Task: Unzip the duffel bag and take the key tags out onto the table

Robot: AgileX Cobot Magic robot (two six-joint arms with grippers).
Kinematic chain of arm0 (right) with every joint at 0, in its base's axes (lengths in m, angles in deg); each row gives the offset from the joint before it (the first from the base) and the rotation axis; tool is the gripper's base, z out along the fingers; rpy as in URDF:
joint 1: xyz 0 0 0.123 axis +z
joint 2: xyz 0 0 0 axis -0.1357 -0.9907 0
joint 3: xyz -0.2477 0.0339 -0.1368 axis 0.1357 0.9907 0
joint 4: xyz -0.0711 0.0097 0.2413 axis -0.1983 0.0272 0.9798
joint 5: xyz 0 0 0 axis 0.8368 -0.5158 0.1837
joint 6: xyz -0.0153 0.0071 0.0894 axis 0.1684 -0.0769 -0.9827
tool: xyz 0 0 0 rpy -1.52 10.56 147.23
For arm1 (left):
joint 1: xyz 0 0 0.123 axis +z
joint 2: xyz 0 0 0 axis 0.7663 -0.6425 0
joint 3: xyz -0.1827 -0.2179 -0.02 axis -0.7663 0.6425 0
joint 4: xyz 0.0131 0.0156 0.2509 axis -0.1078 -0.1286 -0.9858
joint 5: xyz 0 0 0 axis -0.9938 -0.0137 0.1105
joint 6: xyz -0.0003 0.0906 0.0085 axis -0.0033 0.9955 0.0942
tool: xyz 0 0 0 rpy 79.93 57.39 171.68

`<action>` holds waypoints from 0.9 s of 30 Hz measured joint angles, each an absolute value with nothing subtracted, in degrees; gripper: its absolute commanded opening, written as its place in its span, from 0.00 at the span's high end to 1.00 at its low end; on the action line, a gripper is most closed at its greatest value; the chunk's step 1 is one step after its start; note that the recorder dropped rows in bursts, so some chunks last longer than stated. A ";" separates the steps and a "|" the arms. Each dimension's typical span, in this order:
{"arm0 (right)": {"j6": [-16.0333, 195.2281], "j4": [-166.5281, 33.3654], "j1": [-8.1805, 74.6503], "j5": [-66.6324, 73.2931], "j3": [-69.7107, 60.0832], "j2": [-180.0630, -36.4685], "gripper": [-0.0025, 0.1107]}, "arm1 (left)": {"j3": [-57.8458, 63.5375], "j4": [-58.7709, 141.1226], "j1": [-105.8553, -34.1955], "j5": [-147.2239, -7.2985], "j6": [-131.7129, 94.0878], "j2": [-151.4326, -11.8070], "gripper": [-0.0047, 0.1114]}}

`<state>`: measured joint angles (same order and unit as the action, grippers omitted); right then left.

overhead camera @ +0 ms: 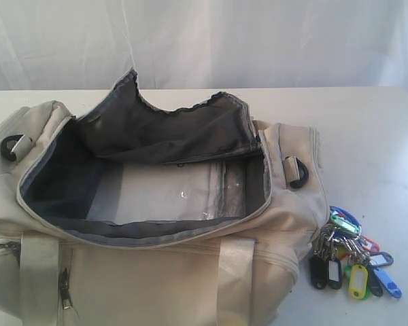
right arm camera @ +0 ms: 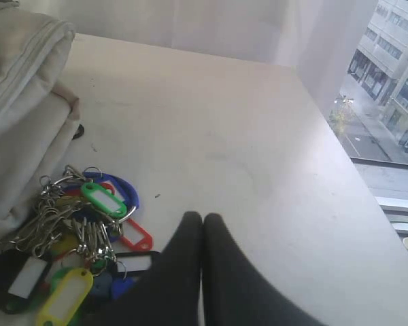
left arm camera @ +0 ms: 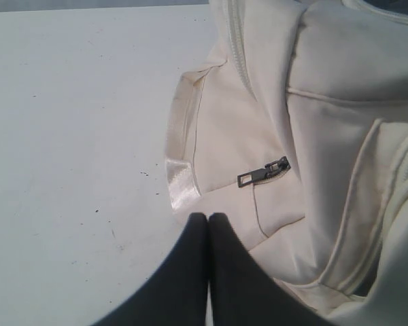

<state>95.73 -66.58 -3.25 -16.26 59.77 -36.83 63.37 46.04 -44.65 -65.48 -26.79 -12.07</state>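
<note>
Nearest the exterior camera, the duffel bag [overhead camera: 156, 272] is showing its cream front wall, with a pale webbing strap [overhead camera: 37, 272] hanging down it. Just beside the bag's right end, the key tags [overhead camera: 350, 255] are lying in a bunch on the table [overhead camera: 381, 136], close to the fabric, though I cannot tell whether they are touching it.

In the right wrist view, the right gripper [right arm camera: 202, 217] is hanging above bare tabletop just beside that bunch, its jaws pressed together and pinching nothing. The left gripper [left arm camera: 207, 217] is hovering near the bag's other end, jaws not quite shut, with a small dark zipper pull [left arm camera: 264, 172] of a side pocket lying flat on the fabric ahead of it.

Further back, the bag's mouth is gaping wide. The grey-lined flap [overhead camera: 177, 129] is standing up behind the opening, and clear plastic is lying in the bottom of the bag. A black D-ring [overhead camera: 298, 173] is sitting on the right end.

Judging from this, both parts of the job are looking done: the zipper is open and the tags are out on the table. The closing step seems to be in hand, so the next move is calling only for keeping both arms clear of the bag and the bunch.
</note>
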 measured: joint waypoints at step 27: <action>82.44 -66.58 -3.25 -16.23 59.77 -36.83 0.98 | 63.37 46.04 -44.65 -65.48 -26.79 -12.07 0.96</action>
